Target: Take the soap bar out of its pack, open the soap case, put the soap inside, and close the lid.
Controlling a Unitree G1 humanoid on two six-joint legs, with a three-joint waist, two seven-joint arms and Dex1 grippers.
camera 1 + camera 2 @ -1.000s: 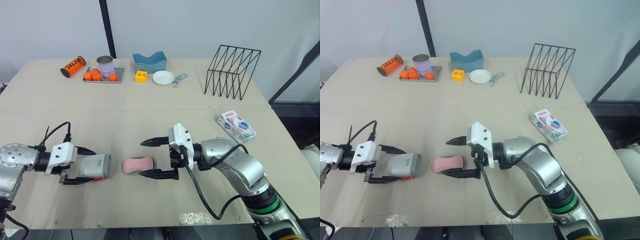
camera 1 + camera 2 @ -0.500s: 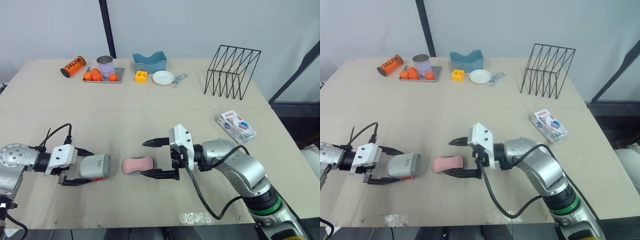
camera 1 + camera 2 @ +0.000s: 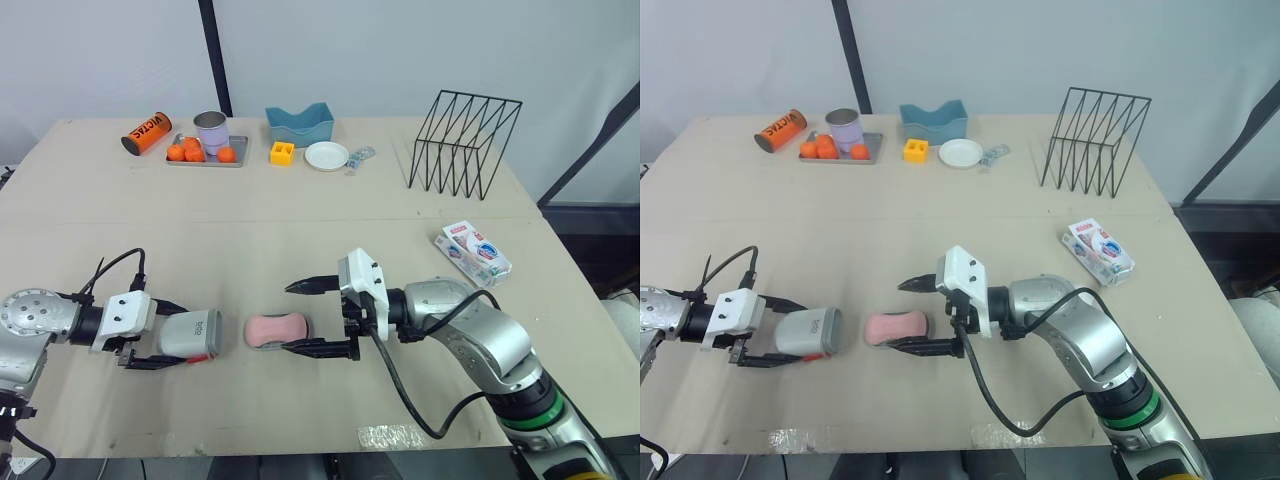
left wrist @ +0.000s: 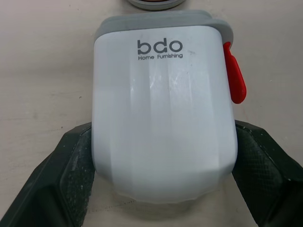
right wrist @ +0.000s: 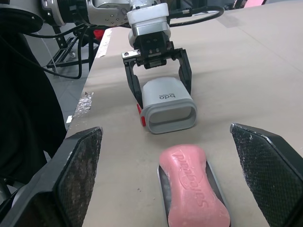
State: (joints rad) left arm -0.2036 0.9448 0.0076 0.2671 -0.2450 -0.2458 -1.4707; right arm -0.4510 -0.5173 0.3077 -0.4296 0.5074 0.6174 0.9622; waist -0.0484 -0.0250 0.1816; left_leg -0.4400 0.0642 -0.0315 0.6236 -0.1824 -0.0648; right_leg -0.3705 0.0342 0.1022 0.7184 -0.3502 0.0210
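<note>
The pink soap bar (image 3: 277, 329) lies bare on a grey base (image 5: 213, 182) near the table's front middle. To its left lies the white soap case (image 3: 190, 334), on its side, with a grey rim and a red latch (image 4: 235, 80). My left gripper (image 3: 185, 333) is shut on the case, one finger (image 4: 71, 165) pressed against each side. My right gripper (image 3: 298, 317) stands wide open, and the soap's right end lies between its fingertips, untouched. The opened soap pack (image 3: 473, 250) rests at the right side of the table.
Along the far edge stand an orange can (image 3: 146, 132), a metal tray (image 3: 207, 160) with oranges and a purple cup, a blue holder (image 3: 299, 124), a yellow block (image 3: 282, 152) and a white dish (image 3: 326, 155). A black wire rack (image 3: 463, 142) stands back right.
My right gripper has drawn back a touch to the right, still open. The left gripper has moved a touch and closed a little on the case; the case and the soap have kept their places.
</note>
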